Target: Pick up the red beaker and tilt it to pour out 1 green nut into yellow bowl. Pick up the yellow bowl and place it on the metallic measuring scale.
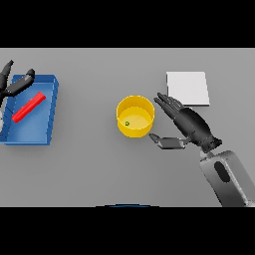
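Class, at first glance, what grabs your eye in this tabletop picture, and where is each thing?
The yellow bowl stands mid-table with one green nut inside, the open right hand beside it. At far left a red beaker lies in a blue tray near the left hand; a white scale sits behind.

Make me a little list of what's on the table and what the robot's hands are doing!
yellow bowl: middle of the table, upright
green nut: inside the yellow bowl
red beaker: lying on its side in the blue tray
metallic measuring scale: far right, nothing on it
right hand: open, fingers straight, close beside the bowl's right side
left hand: open, at the tray's far left corner
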Motion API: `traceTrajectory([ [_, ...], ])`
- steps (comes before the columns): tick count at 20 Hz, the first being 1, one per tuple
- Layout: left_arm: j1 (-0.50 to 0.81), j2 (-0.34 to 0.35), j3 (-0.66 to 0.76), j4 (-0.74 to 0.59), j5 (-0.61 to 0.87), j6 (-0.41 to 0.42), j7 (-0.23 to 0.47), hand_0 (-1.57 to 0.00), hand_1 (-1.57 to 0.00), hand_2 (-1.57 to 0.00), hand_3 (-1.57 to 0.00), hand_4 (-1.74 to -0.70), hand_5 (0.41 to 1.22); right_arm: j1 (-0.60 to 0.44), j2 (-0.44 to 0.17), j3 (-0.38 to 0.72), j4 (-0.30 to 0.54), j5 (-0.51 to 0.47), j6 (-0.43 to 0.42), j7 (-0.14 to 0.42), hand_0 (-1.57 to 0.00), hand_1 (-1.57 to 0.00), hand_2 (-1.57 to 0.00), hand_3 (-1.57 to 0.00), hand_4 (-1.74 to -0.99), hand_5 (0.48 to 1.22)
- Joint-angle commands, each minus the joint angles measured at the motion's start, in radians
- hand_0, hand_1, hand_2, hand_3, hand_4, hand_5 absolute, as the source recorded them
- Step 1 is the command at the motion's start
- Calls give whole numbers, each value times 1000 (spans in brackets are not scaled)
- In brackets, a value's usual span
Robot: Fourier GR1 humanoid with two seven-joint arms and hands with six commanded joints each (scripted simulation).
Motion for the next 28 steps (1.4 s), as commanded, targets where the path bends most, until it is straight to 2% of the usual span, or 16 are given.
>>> traceTrajectory([
  [1, 5, -6, 0, -1, 4, 1, -3, -5, -4, -4, -4, -809, 688, -29, -17, 27, 2, 29, 29, 1, 1, 1, 1, 1, -1150, 630],
  [5, 14, -1, 2, -11, 8, -5, 1, -1, -1, -1, -1, -809, 687, -160, -58, 110, 91, 113, 98, -56, 1, 1, 1, 1, -1167, 639],
  [11, 12, 8, 9, -6, 10, -12, -16, 0, 0, 0, 0, -808, 695, -286, -52, 222, 226, 199, 158, -134, 1, 1, 1, 1, -1156, 642],
  [12, 8, 7, 10, 3, 10, -14, -14, 1, 1, 1, 1, -808, 696, -318, -38, 234, 264, 208, 171, -122, 1, 1, 1, 1, -1157, 644],
  [14, 12, 10, 14, -5, 13, -13, -7, 1, 1, 1, 1, -809, 693, -349, -32, 265, 303, 218, 204, -151, 1, 1, 1, 1, -1157, 652],
  [19, 9, 15, 11, 5, 6, -20, -21, 1, 1, 1, 1, -805, 702, -427, -12, 319, 386, 252, 271, -145, 1, 1, 1, 1, -1168, 673],
  [22, 4, 13, 7, 18, -2, -19, -28, 1, 1, 1, 1, -800, 703, -460, 20, 343, 453, 271, 283, -124, 1, 1, 1, 0, -1181, 674],
  [24, 15, 15, 8, 12, 5, -27, -32, 1, 1, 1, 1, -797, 704, -480, 28, 349, 483, 273, 292, -132, 1, 1, 1, -8, -1186, 684],
  [26, -1, 17, 4, 31, -4, -31, -23, 1, 1, 1, 1, -789, 711, -475, 30, 351, 497, 270, 291, -141, 1, 1, 1, -22, -1195, 708],
  [28, 0, 19, 7, 28, 1, -34, -28, 1, 1, 1, 1, -789, 714, -478, 27, 351, 506, 273, 292, -139, 1, -15, -37, -77, -1234, 770],
])
